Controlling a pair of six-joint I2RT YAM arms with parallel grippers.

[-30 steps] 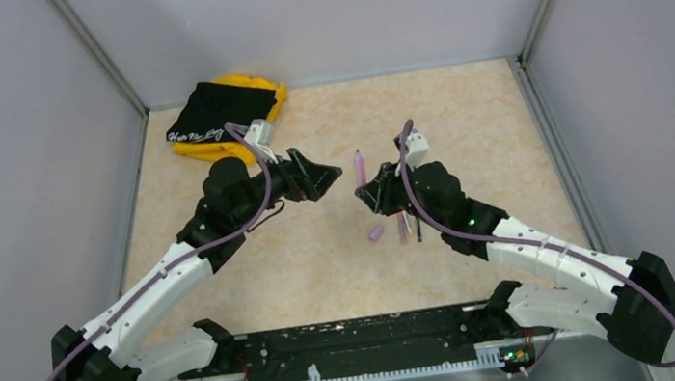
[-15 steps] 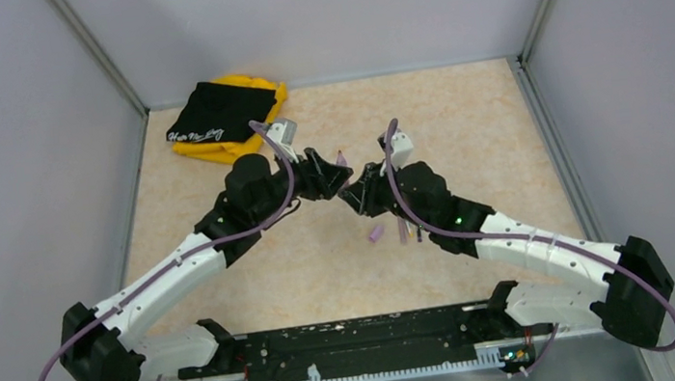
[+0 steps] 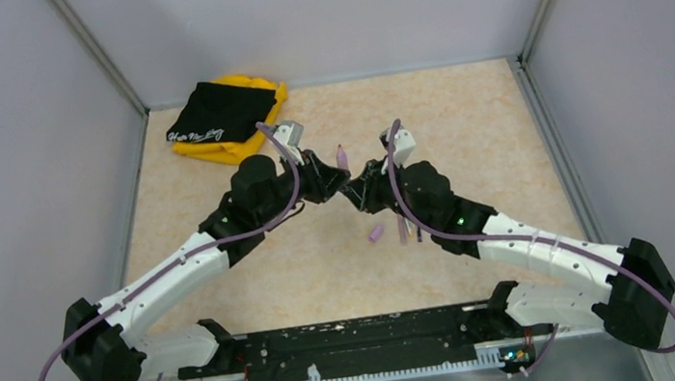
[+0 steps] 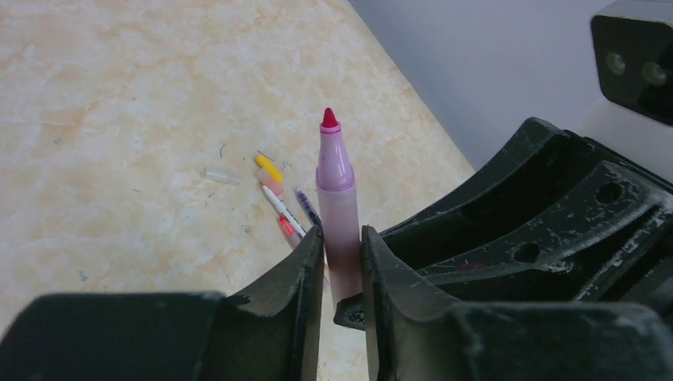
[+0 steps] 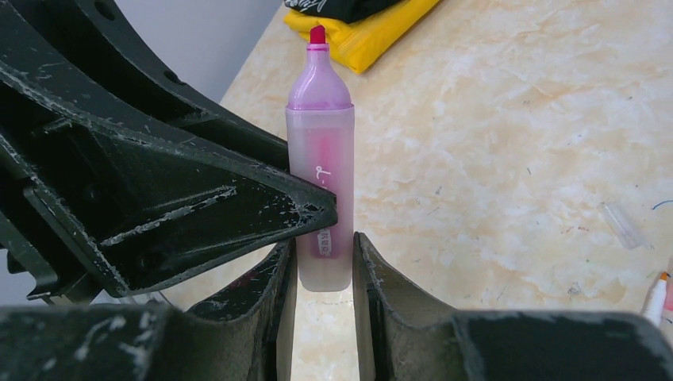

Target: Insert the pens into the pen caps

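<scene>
The left gripper (image 3: 336, 177) and the right gripper (image 3: 359, 188) meet nose to nose above the middle of the beige marbled counter (image 3: 471, 125), and both hold the pinkish-red translucent plastic pen (image 3: 341, 156) clear of the surface. Its lilac neck and bare red tip stick out past both sets of jaws, toward the far side in the top view. In the left wrist view the left jaws are drawn narrow and pinch the pen's lower barrel. In the right wrist view the right jaws are equally narrow and press the barrel near its bottom end, while one tip of the left jaws lies against the barrel just above them. A small stubby pink plastic cap (image 3: 376, 234) lies on the counter near the right gripper, on its near side. Just to the right of it, thin sticks lie close together, partly hidden by the arm. The left wrist view shows a short orange-yellow plastic cap (image 4: 268, 167), a thin white pen with orange (image 4: 282, 209) and a thin dark stick with purple (image 4: 308, 208) bunched there; I cannot tell whether they touch. A black cloth with white lettering (image 3: 217, 113) lies on a yellow fabric thing (image 3: 207, 150) in the far left corner.
</scene>
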